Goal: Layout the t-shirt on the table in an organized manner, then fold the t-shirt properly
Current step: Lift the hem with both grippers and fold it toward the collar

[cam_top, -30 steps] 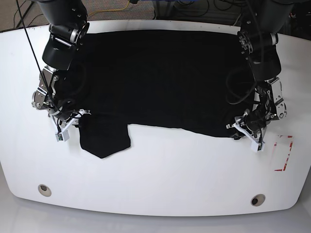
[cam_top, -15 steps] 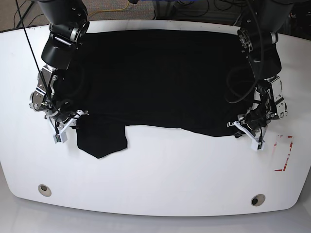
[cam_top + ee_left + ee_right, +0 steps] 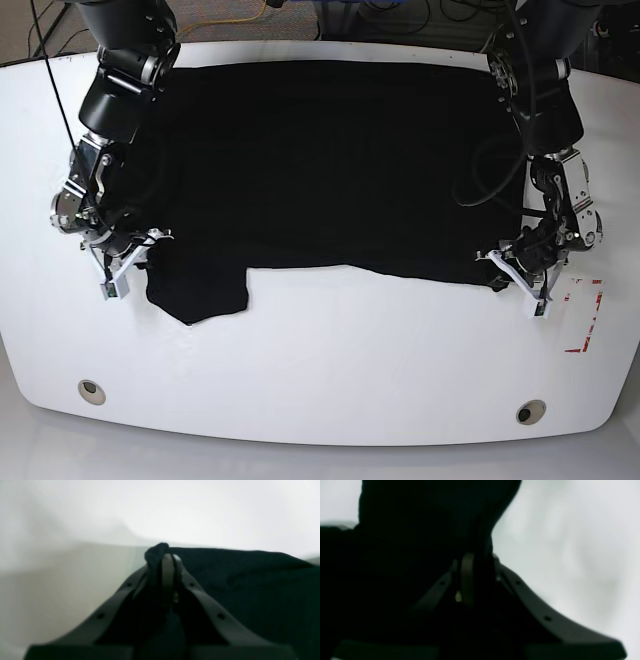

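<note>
Both arms have drawn outward since the earlier frames, and the t-shirt [image 3: 330, 170] has stretched wider across the desk [image 3: 330, 370]. It lies flat and black, its long axis running side to side, filling the far half of the desk up to the far edge. One sleeve hangs toward the near-left corner. The left gripper [image 3: 522, 278] is pinched on the hem at the shirt's right end — the wrist view shows cloth bunched between its tips. The right gripper [image 3: 118, 262] is clamped on cloth beside the sleeve. Each arm holds its own end, so further spreading pulls along that axis. No containers are present.
</note>
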You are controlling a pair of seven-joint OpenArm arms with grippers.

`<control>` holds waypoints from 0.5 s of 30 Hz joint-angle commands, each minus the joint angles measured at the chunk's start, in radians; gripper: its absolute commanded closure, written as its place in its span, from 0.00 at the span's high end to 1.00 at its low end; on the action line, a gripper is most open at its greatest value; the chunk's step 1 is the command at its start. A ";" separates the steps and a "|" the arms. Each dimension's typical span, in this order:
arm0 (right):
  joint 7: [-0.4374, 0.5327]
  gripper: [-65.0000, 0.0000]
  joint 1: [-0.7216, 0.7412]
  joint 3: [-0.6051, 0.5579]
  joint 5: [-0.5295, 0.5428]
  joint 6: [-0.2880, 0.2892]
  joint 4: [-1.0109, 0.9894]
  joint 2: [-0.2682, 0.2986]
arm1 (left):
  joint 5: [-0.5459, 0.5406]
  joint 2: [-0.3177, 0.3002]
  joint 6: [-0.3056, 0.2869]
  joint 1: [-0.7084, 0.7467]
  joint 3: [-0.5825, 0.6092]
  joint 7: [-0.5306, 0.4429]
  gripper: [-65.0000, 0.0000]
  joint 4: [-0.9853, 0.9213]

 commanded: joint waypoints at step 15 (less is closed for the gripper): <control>-0.178 0.13 -0.066 0.062 0.015 0.005 0.375 0.002 | -0.012 -0.008 -0.014 0.073 -0.001 0.038 0.02 0.218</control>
